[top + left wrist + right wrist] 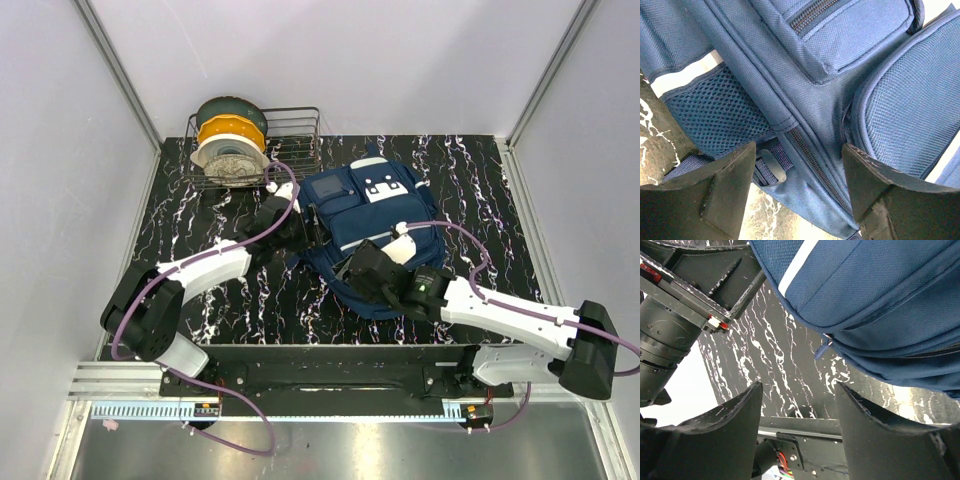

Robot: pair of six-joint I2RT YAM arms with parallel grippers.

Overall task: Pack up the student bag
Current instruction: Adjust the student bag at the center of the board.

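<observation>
The navy student bag (370, 215) lies flat in the middle of the black marbled table, white patches up. My left gripper (300, 228) is open at its left edge; in the left wrist view its fingers (725, 195) straddle a closed zipper (815, 160), with a strap buckle (767, 167) and a mesh side pocket (715, 115) beside it. My right gripper (358, 268) is open and empty over the bag's near edge; the right wrist view shows the bag's blue fabric (880, 295) above and a small zipper pull (824, 347) hanging over the table.
A wire basket (290, 150) at the back left holds dishes: green, yellow and white (230, 150). The metal base rail (330, 375) runs along the near edge. The left arm's wrist shows in the right wrist view (670, 335). Grey walls enclose the table.
</observation>
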